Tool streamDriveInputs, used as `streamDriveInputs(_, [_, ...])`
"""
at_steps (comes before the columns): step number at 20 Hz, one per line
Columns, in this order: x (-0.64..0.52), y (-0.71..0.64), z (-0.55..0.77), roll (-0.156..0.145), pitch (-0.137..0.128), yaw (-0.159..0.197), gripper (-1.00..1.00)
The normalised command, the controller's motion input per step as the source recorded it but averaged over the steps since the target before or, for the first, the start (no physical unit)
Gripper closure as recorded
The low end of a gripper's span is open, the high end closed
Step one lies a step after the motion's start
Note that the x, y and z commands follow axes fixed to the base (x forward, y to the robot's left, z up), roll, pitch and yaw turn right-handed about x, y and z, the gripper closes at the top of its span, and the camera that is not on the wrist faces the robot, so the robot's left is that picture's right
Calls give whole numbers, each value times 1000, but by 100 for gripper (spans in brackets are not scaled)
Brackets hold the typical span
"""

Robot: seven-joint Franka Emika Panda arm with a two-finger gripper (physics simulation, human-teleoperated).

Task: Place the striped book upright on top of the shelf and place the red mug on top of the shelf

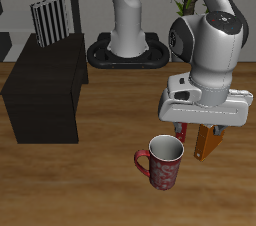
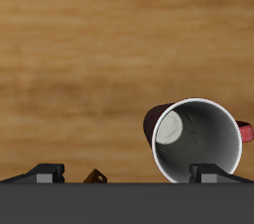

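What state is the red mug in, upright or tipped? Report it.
Upright. The red mug stands on the table with its rim facing up; the wrist view looks straight down into its grey-white inside, which looks empty.

1 red mug (image 1: 163,162) on 1 wooden table (image 1: 60,185); 1 striped book (image 1: 48,22) upright on 1 black shelf (image 1: 45,90); 1 orange book (image 1: 209,142); 1 robot claw (image 1: 195,130).
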Motion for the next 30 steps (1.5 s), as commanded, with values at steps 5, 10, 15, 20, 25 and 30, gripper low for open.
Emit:
streamDriveInputs(5, [125, -26, -67, -4, 10, 16, -100])
streamDriveInputs(10, [150, -46, -230, -16, 39, -3, -100])
streamDriveInputs(15, [116, -67, -203, -12, 33, -8, -100])
streamDriveInputs(20, [49, -18, -191, -7, 42, -21, -100])
streamDriveInputs(25, [41, 24, -219, 15, 90, -35, 100])
streamDriveInputs(30, [50, -36, -145, 11, 58, -37, 100])
